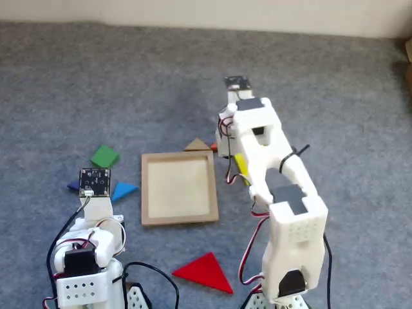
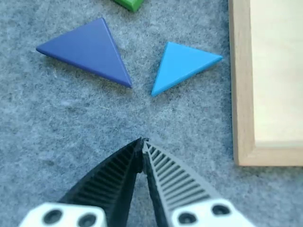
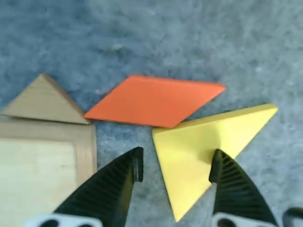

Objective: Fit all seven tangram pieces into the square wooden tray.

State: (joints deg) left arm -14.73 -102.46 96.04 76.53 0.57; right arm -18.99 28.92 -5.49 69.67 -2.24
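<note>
**Editor:** What do the right fingers [image 3: 227, 182] have hold of?

**Stringer:** Nothing. They stand wide apart at the yellow triangle [image 3: 203, 142], one tip over its face and the other past its near edge, above the grey table [image 3: 189, 28]. Contact cannot be judged.

**Editor:** And the left fingers [image 2: 170, 175]?

**Stringer:** Pressed together, empty, and pointing at the gap between the dark blue triangle [image 2: 90, 49] and the light blue triangle [image 2: 182, 64].

**Editor:** How should the yellow piece handle?

**Stringer:** It looks like a flat, rigid, light slab with a smooth painted face. It is probably best pinched across two opposite edges, low to the table. Gripped off-centre, it seems likely to pivot or skid out.

**Editor:** What lies around it?

**Stringer:** The orange parallelogram [image 3: 154, 100] touches one of its short edges. The plain wooden triangle [image 3: 45, 101] rests against the outside of the square wooden tray [image 3: 87, 142] at its far rim. A green square [image 1: 104, 156] sits beyond the blue pair, and a red triangle [image 1: 205, 271] lies apart between the arm bases.

**Editor:** And the tray?

**Stringer:** It holds no pieces, and all seven lie outside it.
</note>
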